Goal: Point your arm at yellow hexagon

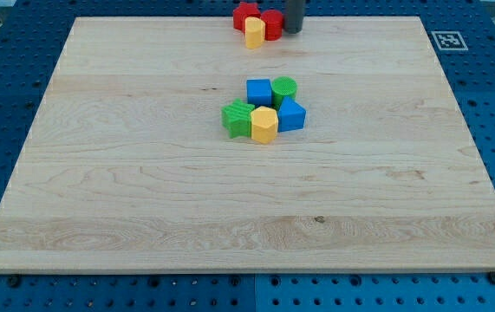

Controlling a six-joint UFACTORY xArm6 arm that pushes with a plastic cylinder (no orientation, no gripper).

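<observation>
The yellow hexagon [264, 125] stands near the board's middle, at the bottom of a tight cluster. It touches a green star-like block [237, 119] on its left and a blue block [291, 114] on its right. A blue cube [258, 91] and a green cylinder [284, 88] sit just above it. My tip [293, 32] is at the view's top edge, far above the hexagon, right beside a red cylinder [271, 23].
At the top edge a red star-like block [245, 14] and a second yellow block [254, 34], its shape unclear, sit packed with the red cylinder left of my tip. The wooden board [143, 191] lies on a blue perforated table.
</observation>
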